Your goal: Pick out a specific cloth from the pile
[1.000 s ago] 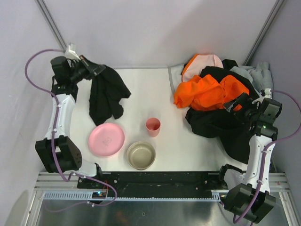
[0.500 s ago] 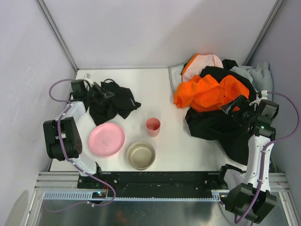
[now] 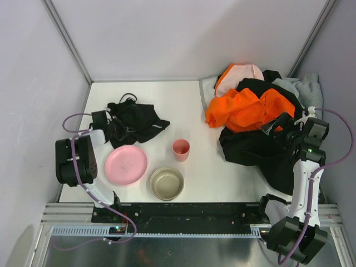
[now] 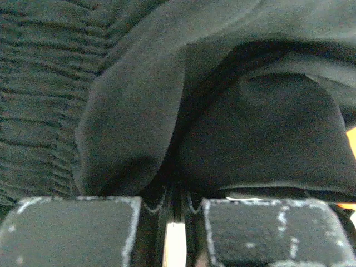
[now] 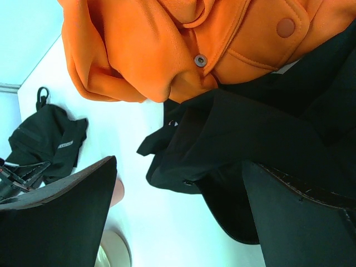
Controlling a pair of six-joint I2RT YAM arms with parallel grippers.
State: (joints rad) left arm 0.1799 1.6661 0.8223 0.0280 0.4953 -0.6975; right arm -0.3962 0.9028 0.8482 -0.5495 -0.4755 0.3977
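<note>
The cloth (image 3: 138, 118), small and black with a thin pale stripe, lies crumpled on the white table at the left, above the pink plate. My left gripper (image 3: 115, 127) is low at its left edge and shut on a fold of it. The left wrist view is filled with the black cloth (image 4: 222, 111), which runs into the nearly closed gap of the gripper (image 4: 173, 197). My right gripper (image 3: 278, 124) is open and empty over the pile (image 3: 250, 105). The right wrist view shows the gripper (image 5: 178, 222) with wide-spread fingers, and the cloth (image 5: 50, 139) far off.
A pink plate (image 3: 125, 164), a pink cup (image 3: 181, 149) and a beige bowl (image 3: 166, 183) stand at the front centre-left. The pile's orange garment (image 5: 167, 44) lies over the larger black garment (image 5: 250, 139). Grey and pale pink clothes lie at the back right corner.
My left arm came down from the back left corner, where the cloth hung from it. The cloth now lies bunched on the table. The right arm barely moved.
</note>
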